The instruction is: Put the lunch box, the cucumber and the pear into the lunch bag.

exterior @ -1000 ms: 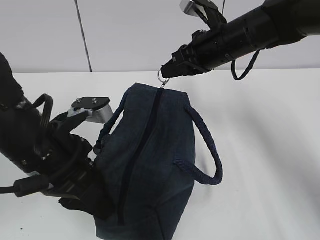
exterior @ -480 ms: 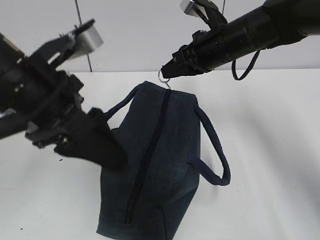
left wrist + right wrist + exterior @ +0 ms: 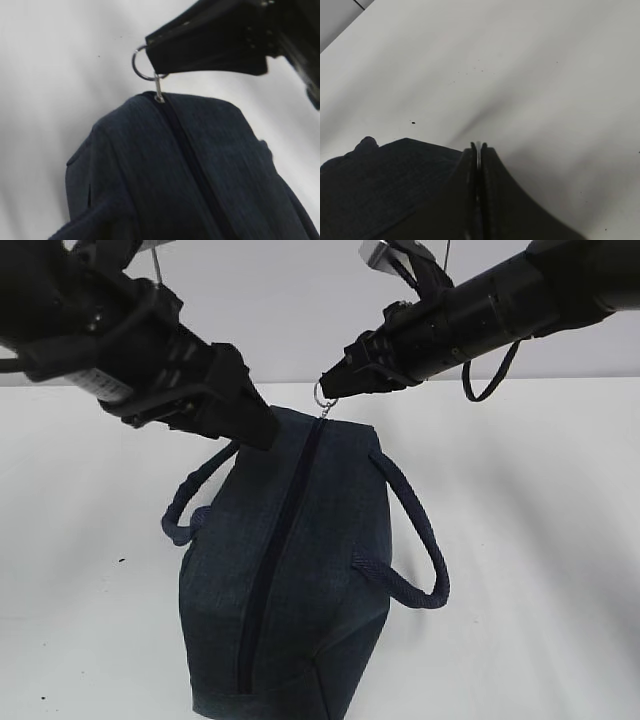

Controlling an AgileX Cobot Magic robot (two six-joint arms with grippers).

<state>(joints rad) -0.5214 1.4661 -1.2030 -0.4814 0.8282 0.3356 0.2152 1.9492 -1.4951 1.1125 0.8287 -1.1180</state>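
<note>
The dark navy lunch bag [image 3: 300,570] lies on the white table with its top zipper running toward me, closed along the length I can see. My right gripper [image 3: 335,385] is shut on the metal ring pull [image 3: 323,395] at the bag's far end. In the right wrist view its fingers [image 3: 470,165] are pressed together over the bag [image 3: 380,185]. My left gripper [image 3: 258,430] reaches in from the upper left, its tip near the bag's far left top corner; its jaws are hidden. The left wrist view shows the bag [image 3: 175,170] and the ring pull [image 3: 142,62]. The lunch box, cucumber and pear are out of view.
The bag's two padded loop handles hang out to the right [image 3: 415,540] and left [image 3: 190,500]. A white table [image 3: 540,540] surrounds the bag, and a pale wall [image 3: 260,310] stands behind it. Both black arms reach toward the bag's far end.
My left arm has risen from low beside the bag's near left end to near the bag's far left top corner. The bag swung and settled. The right gripper stayed on the ring pull.
</note>
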